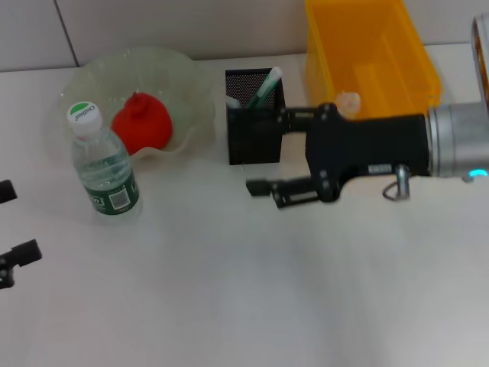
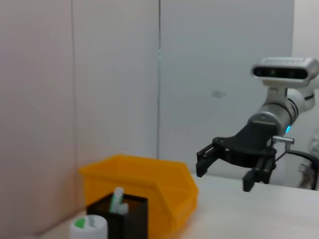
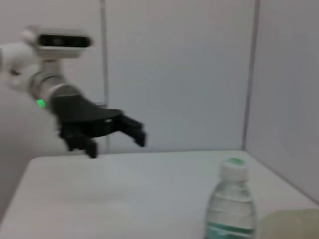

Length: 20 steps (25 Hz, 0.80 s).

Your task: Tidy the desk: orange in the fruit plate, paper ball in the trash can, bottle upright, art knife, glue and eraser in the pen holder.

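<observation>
From the head view, the right gripper (image 1: 263, 153) reaches in from three o'clock and hangs over the table (image 1: 252, 290) just in front of the pen holder (image 1: 254, 130), its fingers spread apart and grasping nothing. The orange (image 1: 142, 122) lies in the fruit plate (image 1: 187, 95) at about ten o'clock, the bottle (image 1: 103, 164) stands upright just in front of the plate, and the trash can (image 1: 370, 57) sits at one o'clock beside the pen holder. The left gripper (image 1: 15, 229) rests at the nine o'clock edge, its fingers likewise released and empty.
</observation>
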Each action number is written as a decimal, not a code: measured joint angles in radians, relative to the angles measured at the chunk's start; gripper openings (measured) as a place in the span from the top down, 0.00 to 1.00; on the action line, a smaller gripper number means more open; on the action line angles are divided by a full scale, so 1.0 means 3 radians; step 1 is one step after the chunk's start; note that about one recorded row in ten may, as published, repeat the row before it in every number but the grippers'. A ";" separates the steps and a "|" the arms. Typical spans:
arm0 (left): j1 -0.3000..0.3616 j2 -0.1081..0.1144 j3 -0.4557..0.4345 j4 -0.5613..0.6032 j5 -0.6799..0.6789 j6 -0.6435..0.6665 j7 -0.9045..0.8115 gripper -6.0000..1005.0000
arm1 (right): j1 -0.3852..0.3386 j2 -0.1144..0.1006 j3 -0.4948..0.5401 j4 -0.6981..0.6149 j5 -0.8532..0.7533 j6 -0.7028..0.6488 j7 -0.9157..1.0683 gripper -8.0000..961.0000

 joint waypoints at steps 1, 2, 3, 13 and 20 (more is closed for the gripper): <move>-0.0037 0.0000 0.0007 0.0009 0.0068 0.0005 -0.0043 0.17 | -0.0027 0.0003 -0.0001 -0.0013 -0.0017 -0.0076 -0.0025 0.19; -0.0064 -0.0006 0.0007 0.0014 0.0122 0.0008 -0.0058 0.17 | -0.0048 0.0005 -0.0004 -0.0019 -0.0028 -0.0148 -0.0051 0.19; -0.0104 -0.0018 0.0008 0.0019 0.0200 0.0011 -0.0068 0.17 | -0.0068 0.0007 -0.0006 -0.0017 -0.0031 -0.0214 -0.0077 0.19; -0.0364 -0.0135 0.0012 0.0029 0.0692 0.0017 -0.0041 0.17 | -0.0211 0.0009 -0.0012 0.0037 -0.0129 -0.0444 -0.0117 0.19; -0.0402 -0.0106 0.0015 0.0031 0.0699 -0.0004 -0.0006 0.17 | -0.0176 0.0009 -0.0204 0.0076 -0.0132 -0.0387 -0.0152 0.19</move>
